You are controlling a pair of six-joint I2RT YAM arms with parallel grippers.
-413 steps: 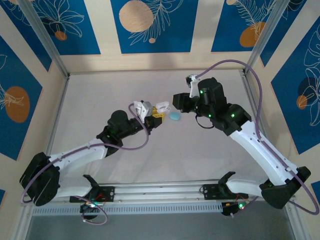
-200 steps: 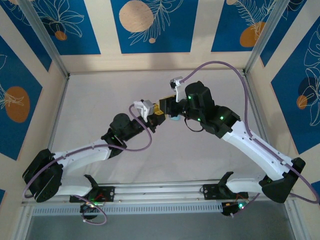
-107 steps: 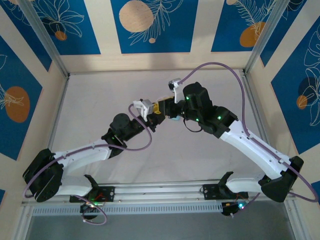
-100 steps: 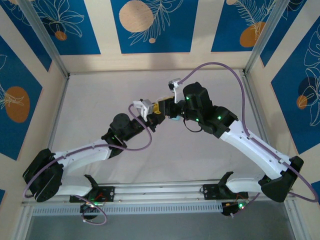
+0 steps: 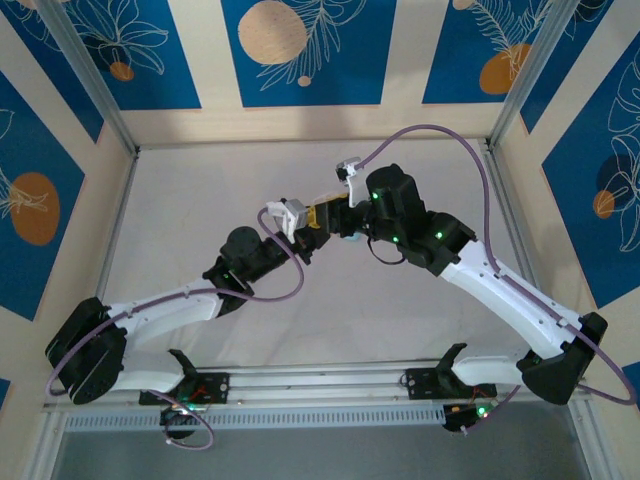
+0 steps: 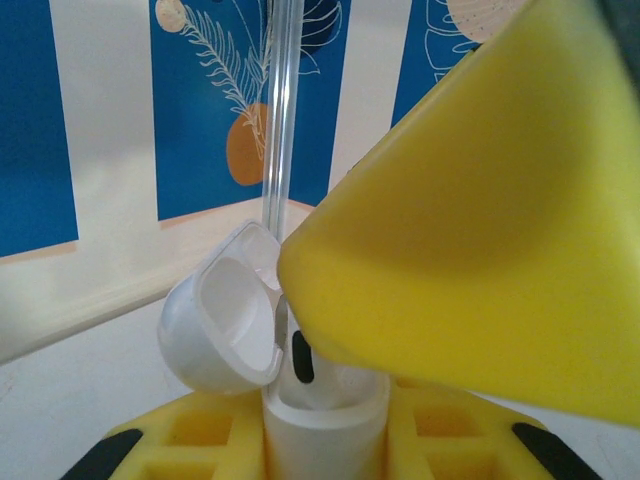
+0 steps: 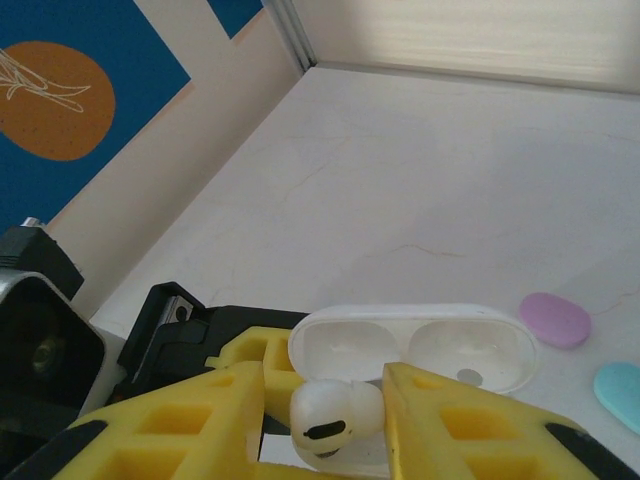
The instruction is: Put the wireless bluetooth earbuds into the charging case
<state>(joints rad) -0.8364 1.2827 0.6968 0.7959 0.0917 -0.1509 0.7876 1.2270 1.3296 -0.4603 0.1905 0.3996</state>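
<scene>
The white earbud [image 7: 338, 410] sits between the fingers of the right pincer [image 7: 325, 392], right at the mouth of the open white charging case [image 7: 470, 345]. It is touching one yellow finger, with a thin gap showing at the other. The right pincer's jaws stand slightly apart and are not clamped on the bud. The left pincer [image 6: 325, 445] is closed on the case's lower body and holds it upright, with the lid [image 6: 225, 325] hinged back. In the left wrist view, a yellow finger [image 6: 480, 220] of the right pincer looms over the case opening and hides most of it.

On the worktop [image 7: 420, 170] beyond the case lie a pink pebble-shaped case [image 7: 556, 320] and a teal one [image 7: 620, 385], apart from each other and from both pincers.

Seen from above, the two arms reach inward from their bases, elbows bent outward. The two pincers meet tip to tip over the middle of the worktop.
</scene>
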